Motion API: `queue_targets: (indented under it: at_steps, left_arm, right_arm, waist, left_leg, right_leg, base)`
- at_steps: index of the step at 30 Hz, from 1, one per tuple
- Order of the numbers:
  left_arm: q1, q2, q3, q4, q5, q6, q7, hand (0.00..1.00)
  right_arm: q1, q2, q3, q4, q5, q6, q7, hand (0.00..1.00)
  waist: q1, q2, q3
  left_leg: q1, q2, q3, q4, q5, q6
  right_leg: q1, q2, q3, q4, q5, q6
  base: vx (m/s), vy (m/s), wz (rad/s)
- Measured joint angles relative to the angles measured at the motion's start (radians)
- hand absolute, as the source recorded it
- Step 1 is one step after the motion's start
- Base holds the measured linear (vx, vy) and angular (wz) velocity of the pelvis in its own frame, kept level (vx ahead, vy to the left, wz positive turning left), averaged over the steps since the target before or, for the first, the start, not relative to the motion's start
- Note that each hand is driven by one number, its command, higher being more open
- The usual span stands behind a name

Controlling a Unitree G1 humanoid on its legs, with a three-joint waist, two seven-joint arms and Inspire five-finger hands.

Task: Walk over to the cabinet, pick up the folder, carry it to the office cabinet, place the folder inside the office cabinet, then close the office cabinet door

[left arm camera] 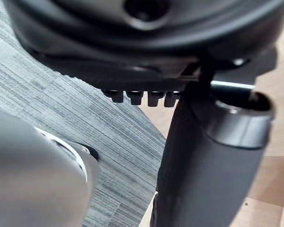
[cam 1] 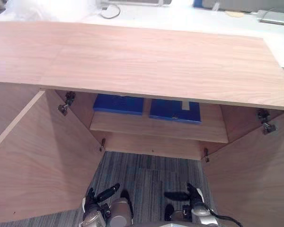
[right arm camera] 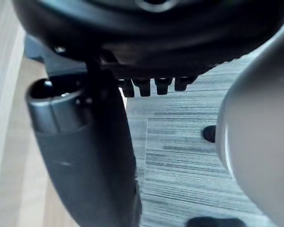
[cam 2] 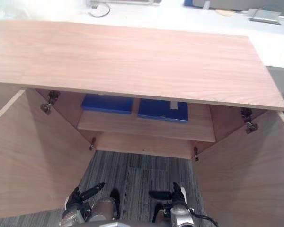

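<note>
A low wooden cabinet (cam 1: 132, 56) stands in front of me with both doors swung wide: the left door (cam 1: 38, 156) and the right door (cam 1: 255, 175). On its inner shelf (cam 1: 156, 130) lie two blue folders side by side, one to the left (cam 1: 118, 104) and one to the right (cam 1: 175, 110) with a pale label. My left hand (cam 1: 95, 202) and right hand (cam 1: 193, 198) hang low over the carpet, well short of the shelf. Both are open and hold nothing. In the wrist views the left thumb (left arm camera: 203, 170) and the right thumb (right arm camera: 85, 161) stick out straight.
Striped grey carpet (cam 1: 146, 175) runs between the two open doors up to the cabinet. Behind the cabinet is a white surface (cam 1: 189, 16) with a looped cable (cam 1: 111, 10) and a flat grey device (cam 1: 274, 17).
</note>
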Motion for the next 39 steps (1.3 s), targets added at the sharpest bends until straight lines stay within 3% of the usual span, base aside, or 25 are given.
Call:
queue_targets:
  at_steps: [1, 3, 8, 13, 14, 15, 16, 17, 18, 19, 21, 22, 23, 24, 25, 26, 29, 34, 39]
  left_arm:
    - [0.0, -0.011, -0.012, 0.009, 0.016, 0.0, 0.005, 1.0]
    - [-0.008, -0.018, -0.059, 0.014, 0.052, 0.0, 0.006, 1.0]
    - [-0.018, -0.004, -0.232, 0.058, 0.174, -0.001, -0.006, 1.0]
    - [-0.041, -0.01, -0.209, 0.108, 0.178, -0.005, -0.002, 1.0]
    - [-0.047, -0.007, -0.192, 0.117, 0.174, -0.005, 0.0, 1.0]
    - [-0.043, -0.004, -0.159, 0.118, 0.152, -0.01, 0.004, 1.0]
    - [-0.044, -0.003, -0.145, 0.118, 0.142, -0.009, 0.007, 1.0]
    - [-0.045, -0.003, -0.131, 0.124, 0.119, -0.009, 0.013, 1.0]
    - [-0.045, -0.003, -0.131, 0.125, 0.113, -0.008, 0.015, 1.0]
    - [-0.04, -0.002, -0.13, 0.126, 0.102, -0.009, 0.019, 1.0]
    - [-0.035, 0.005, -0.13, 0.133, 0.078, -0.01, 0.024, 1.0]
    - [-0.036, 0.022, -0.131, 0.136, 0.069, -0.011, 0.026, 1.0]
    - [-0.038, 0.031, -0.137, 0.151, 0.067, -0.009, 0.023, 1.0]
    - [-0.035, 0.027, -0.14, 0.155, 0.067, -0.009, 0.022, 1.0]
    - [-0.02, 0.023, -0.138, 0.15, 0.067, -0.013, 0.023, 1.0]
    - [-0.009, 0.034, -0.138, 0.147, 0.069, -0.015, 0.026, 1.0]
    - [0.016, 0.058, -0.138, 0.148, 0.077, -0.01, 0.025, 1.0]
    - [0.002, 0.052, -0.153, 0.145, 0.081, -0.01, 0.017, 1.0]
    - [0.03, 0.054, -0.19, 0.108, 0.085, -0.01, 0.012, 1.0]
  right_arm:
    - [0.003, -0.004, -0.045, 0.026, 0.036, -0.017, -0.001, 1.0]
    - [0.003, -0.004, -0.108, 0.055, 0.095, -0.025, 0.0, 1.0]
    - [0.01, 0.008, -0.218, 0.078, 0.219, -0.032, 0.003, 1.0]
    - [0.031, 0.032, -0.228, 0.026, 0.307, -0.046, -0.015, 1.0]
    - [0.03, 0.033, -0.219, 0.015, 0.324, -0.048, -0.016, 1.0]
    - [0.029, 0.037, -0.191, -0.003, 0.341, -0.061, -0.025, 1.0]
    - [0.03, 0.037, -0.187, -0.015, 0.341, -0.065, -0.031, 1.0]
    - [0.04, 0.037, -0.173, -0.031, 0.341, -0.07, -0.042, 1.0]
    - [0.046, 0.036, -0.173, -0.036, 0.341, -0.072, -0.046, 1.0]
    - [0.056, 0.034, -0.173, -0.05, 0.341, -0.077, -0.053, 1.0]
    - [0.077, 0.032, -0.178, -0.062, 0.341, -0.09, -0.055, 1.0]
    - [0.087, 0.037, -0.195, -0.044, 0.341, -0.096, -0.055, 1.0]
    - [0.096, 0.023, -0.21, -0.013, 0.339, -0.095, -0.055, 1.0]
    - [0.1, 0.01, -0.221, -0.001, 0.338, -0.093, -0.057, 1.0]
    - [0.111, -0.009, -0.243, 0.01, 0.333, -0.086, -0.06, 1.0]
    - [0.119, -0.024, -0.258, 0.018, 0.332, -0.079, -0.062, 1.0]
    - [0.128, -0.039, -0.3, 0.034, 0.328, -0.071, -0.074, 1.0]
    - [0.146, -0.066, -0.313, -0.034, 0.252, -0.067, -0.081, 1.0]
    - [0.13, -0.06, -0.305, -0.172, 0.176, -0.063, -0.079, 1.0]
  waist:
    - [-0.006, 0.016, -0.033]
    - [-0.013, 0.021, -0.068]
    - [-0.036, -0.004, -0.117]
    - [-0.048, -0.03, -0.098]
    - [-0.046, -0.026, -0.089]
    - [-0.044, -0.013, -0.079]
    - [-0.044, -0.017, -0.078]
    - [-0.047, -0.02, -0.075]
    - [-0.048, -0.019, -0.074]
    - [-0.05, -0.013, -0.075]
    - [-0.051, -0.019, -0.08]
    - [-0.053, -0.05, -0.085]
    - [-0.057, -0.057, -0.098]
    - [-0.058, -0.04, -0.099]
    - [-0.052, -0.012, -0.104]
    - [-0.053, -0.007, -0.107]
    - [-0.057, -0.013, -0.103]
    - [-0.074, -0.017, -0.101]
    - [-0.072, 0.0, -0.115]
  left_leg:
    - [0.006, -0.001, -0.049, -0.008, -0.024, -0.004]
    - [0.015, -0.005, -0.056, -0.033, -0.03, 0.014]
    - [0.098, -0.035, 0.061, -0.148, 0.007, 0.041]
    - [0.187, -0.01, 0.259, -0.155, -0.017, 0.045]
    - [0.206, 0.017, 0.308, -0.144, -0.025, 0.053]
    - [0.235, 0.067, 0.409, -0.14, -0.029, 0.076]
    - [0.248, 0.073, 0.44, -0.141, -0.029, 0.08]
    - [0.279, 0.088, 0.514, -0.142, -0.029, 0.079]
    - [0.287, 0.092, 0.524, -0.141, -0.028, 0.078]
    - [0.304, 0.113, 0.56, -0.138, -0.026, 0.073]
    - [0.329, 0.136, 0.586, -0.146, -0.012, 0.039]
    - [0.34, 0.112, 0.576, -0.169, -0.009, -0.001]
    - [0.342, 0.075, 0.485, -0.223, 0.005, -0.04]
    - [0.343, 0.061, 0.441, -0.257, 0.005, -0.039]
    - [0.355, 0.051, 0.399, -0.323, 0.02, -0.019]
    - [0.371, 0.048, 0.398, -0.369, 0.042, -0.009]
    - [0.406, 0.071, 0.404, -0.406, 0.077, -0.019]
    - [0.403, 0.074, 0.401, -0.414, 0.087, -0.031]
    - [0.385, 0.068, 0.398, -0.427, 0.091, -0.035]
  right_leg:
    - [-0.002, 0.009, 0.005, -0.014, 0.009, 0.0]
    - [-0.001, 0.006, 0.016, -0.042, 0.027, 0.006]
    - [-0.008, -0.024, 0.138, -0.11, 0.088, 0.023]
    - [-0.039, 0.002, 0.311, -0.103, 0.146, 0.036]
    - [-0.051, 0.023, 0.297, -0.093, 0.176, 0.016]
    - [-0.066, 0.034, 0.172, -0.089, 0.202, -0.038]
    - [-0.082, 0.018, 0.069, -0.045, 0.171, -0.059]
    - [-0.105, -0.054, -0.169, 0.097, 0.084, -0.103]
    - [-0.105, -0.069, -0.201, 0.126, 0.066, -0.108]
    - [-0.104, -0.122, -0.287, 0.229, 0.022, -0.117]
    - [-0.096, -0.192, -0.312, 0.323, -0.02, -0.094]
    - [-0.087, -0.21, -0.296, 0.306, -0.063, -0.032]
    - [-0.076, -0.18, -0.305, 0.249, -0.079, -0.029]
    - [-0.065, -0.151, -0.301, 0.207, -0.066, -0.024]
    - [-0.053, -0.091, -0.284, 0.138, -0.038, -0.029]
    - [-0.06, -0.044, -0.26, 0.106, -0.019, -0.051]
    - [-0.07, 0.02, -0.21, 0.098, -0.014, -0.078]
    - [-0.062, 0.032, -0.205, 0.067, 0.002, -0.079]
    - [-0.052, 0.039, -0.208, -0.01, 0.051, -0.074]
  base:
    - [-0.04, 0.025, -0.17]
    - [-0.07, 0.066, -0.21]
    - [-0.08, 0.09, -0.6]
    - [-0.02, 0.086, -1.17]
    - [-0.04, -0.008, -1.93]
    - [-0.04, -0.045, -1.8]
    - [-0.05, -0.058, -1.97]
    - [-0.02, -0.024, -1.15]
    - [-0.04, -0.042, -1.23]
    - [-0.04, -0.112, -0.8]
    - [-0.04, -0.254, -0.62]
    - [0.01, -0.355, -0.33]
    - [-0.01, -0.245, -0.32]
    - [-0.02, -0.18, -0.53]
    - [-0.02, -0.038, -0.81]
    - [0.01, -0.04, -0.92]
    - [0.04, -0.107, -0.75]
    - [0.04, 0.002, -0.08]
    - [0.01, 0.066, 0.02]
